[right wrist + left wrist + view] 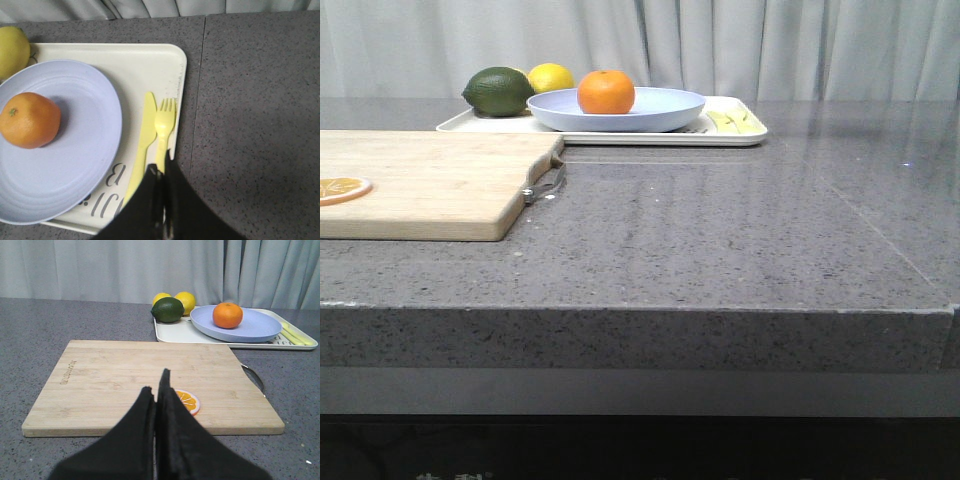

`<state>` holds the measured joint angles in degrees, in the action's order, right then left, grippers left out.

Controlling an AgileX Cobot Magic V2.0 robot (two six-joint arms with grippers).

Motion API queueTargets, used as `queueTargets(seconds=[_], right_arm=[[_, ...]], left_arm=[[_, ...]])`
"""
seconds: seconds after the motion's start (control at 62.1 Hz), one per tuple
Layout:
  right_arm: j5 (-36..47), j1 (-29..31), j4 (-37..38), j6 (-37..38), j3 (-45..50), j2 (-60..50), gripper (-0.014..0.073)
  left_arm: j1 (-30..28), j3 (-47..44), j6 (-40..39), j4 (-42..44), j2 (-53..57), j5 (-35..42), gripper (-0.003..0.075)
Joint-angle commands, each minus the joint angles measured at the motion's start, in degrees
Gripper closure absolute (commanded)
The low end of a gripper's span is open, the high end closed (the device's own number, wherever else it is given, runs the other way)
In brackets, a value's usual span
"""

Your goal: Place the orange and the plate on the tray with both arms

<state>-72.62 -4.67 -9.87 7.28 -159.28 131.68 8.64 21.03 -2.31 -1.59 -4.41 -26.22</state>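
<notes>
The orange (pixel 606 91) lies in the lavender-blue plate (pixel 660 115), which rests on the cream tray (pixel 730 135) at the back of the counter. The left wrist view shows orange (pixel 227 315), plate (pixel 260 327) and tray (pixel 170 332) beyond the board; the right wrist view shows orange (pixel 30 120), plate (pixel 85 150) and tray (pixel 130 65) from above. My left gripper (pixel 156 390) is shut and empty above the board's near edge. My right gripper (pixel 162 167) is shut and empty over the tray's edge, by the cutlery. Neither gripper shows in the front view.
A wooden cutting board (pixel 430 185) with a dried orange slice (pixel 340 188) lies at the left, a metal carrying handle (pixel 545 185) at its edge. On the tray: a lime (pixel 498 91), two lemons (pixel 551 77), and a yellow knife (pixel 145 135) and fork (pixel 164 125).
</notes>
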Motion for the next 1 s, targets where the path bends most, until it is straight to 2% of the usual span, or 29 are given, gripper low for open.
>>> queueTargets(seconds=[0.0,0.113,0.29,0.467,0.612,0.741,0.983], right_arm=[[-4.22,-0.02,0.16,-2.38,4.6,-9.32,0.0663],[-4.08,-0.02,1.23,-5.65,18.65,-18.08,0.0663],[-3.8,-0.02,9.87,-7.28,42.77,-32.54,0.0663],[1.74,-0.02,10.36,-7.28,63.53,-45.44,0.0663],[10.76,-0.02,10.36,-7.28,81.33,-57.85,0.0663],[21.95,-0.02,10.41,-9.16,97.8,-70.31,0.0663],[39.78,-0.02,10.66,-9.95,122.19,-92.74,0.0663]], left_arm=[[-0.08,1.46,-0.59,-0.4,-0.73,4.75,0.0738],[-0.08,1.46,-0.59,-0.4,-0.73,4.75,0.0738],[-0.08,1.46,-0.59,-0.4,-0.73,4.75,0.0738],[-0.08,1.46,-0.59,-0.4,-0.73,4.75,0.0738],[-0.08,1.46,-0.59,-0.4,-0.73,4.75,0.0738],[-0.08,1.46,-0.59,-0.4,-0.73,4.75,0.0738],[-0.08,1.46,-0.59,-0.4,-0.73,4.75,0.0738]])
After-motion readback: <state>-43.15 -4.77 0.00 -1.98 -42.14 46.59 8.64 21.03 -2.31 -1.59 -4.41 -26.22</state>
